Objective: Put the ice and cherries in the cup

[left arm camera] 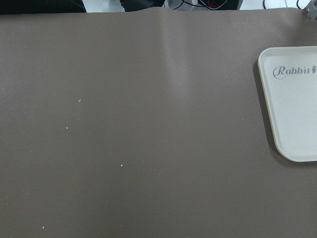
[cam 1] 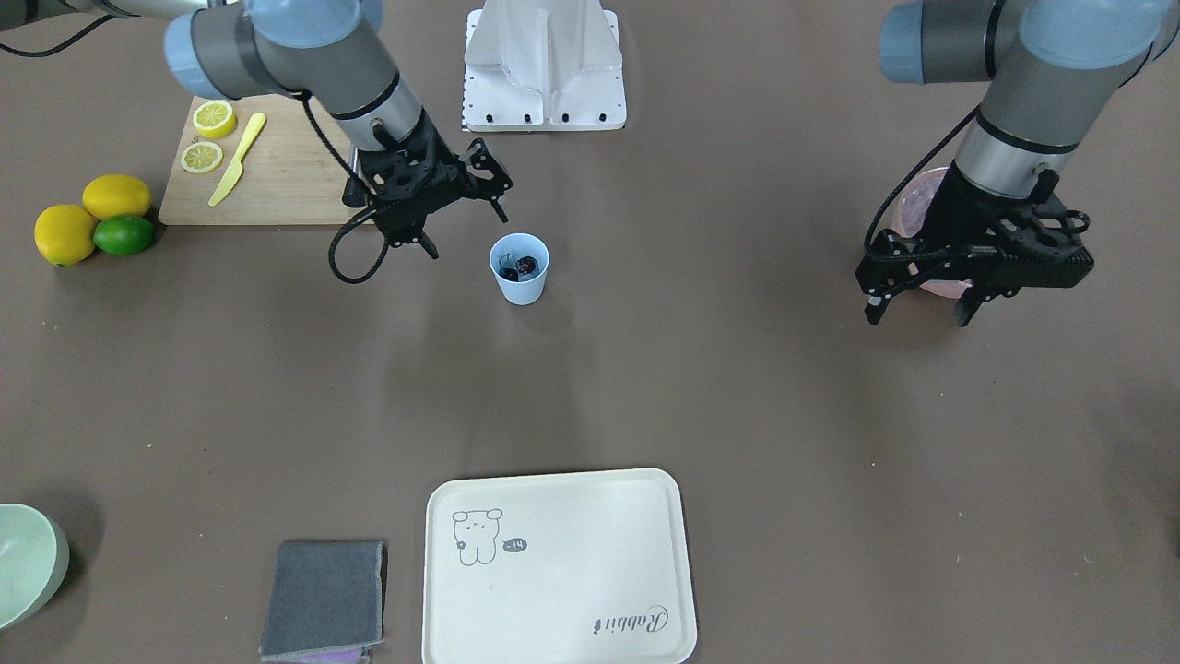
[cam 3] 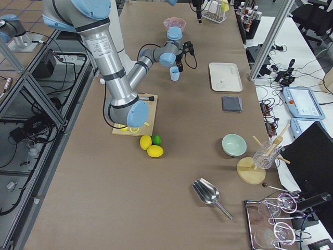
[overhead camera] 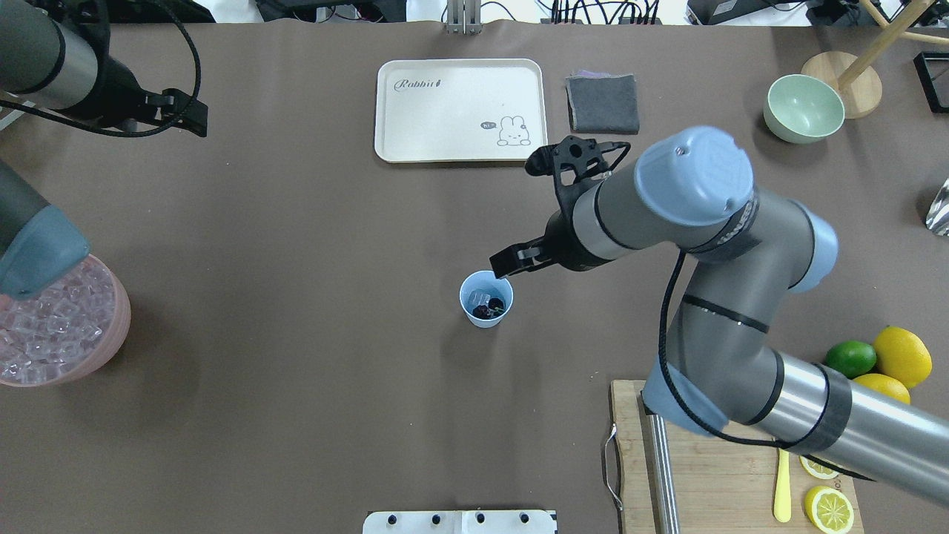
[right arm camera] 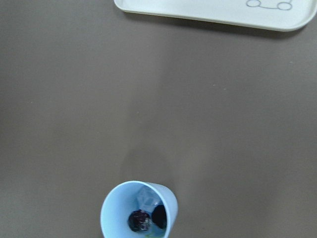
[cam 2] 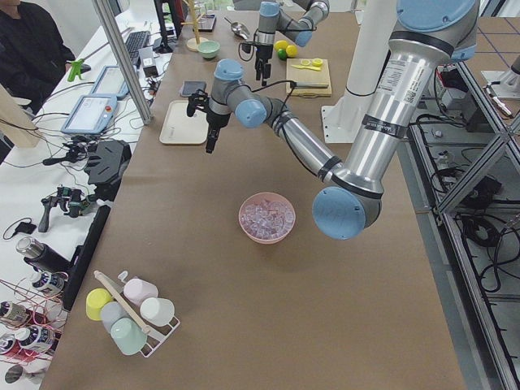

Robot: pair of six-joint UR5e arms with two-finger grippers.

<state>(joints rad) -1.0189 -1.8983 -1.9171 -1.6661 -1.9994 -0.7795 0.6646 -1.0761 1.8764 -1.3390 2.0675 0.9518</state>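
Observation:
The light blue cup (cam 1: 519,269) stands upright mid-table, also in the overhead view (overhead camera: 485,298) and the right wrist view (right arm camera: 138,210). Inside it lie the dark cherries (right arm camera: 146,218) and a clear ice cube (right arm camera: 146,198). More ice (overhead camera: 44,326) fills the pink bowl (cam 2: 266,216) near my left arm. My right gripper (cam 1: 466,231) is open and empty, hovering just beside and above the cup's rim. My left gripper (cam 1: 917,314) is open and empty, raised high beyond the pink bowl (cam 1: 922,212); its wrist view shows only table and a tray corner.
A cream tray (cam 1: 553,572) and a grey cloth (cam 1: 324,599) lie on the far side. A pale green bowl (cam 1: 28,563) sits at a corner. A cutting board (cam 1: 267,184) with lemon slices and a yellow knife, plus lemons and a lime (cam 1: 92,221), lie by my right arm.

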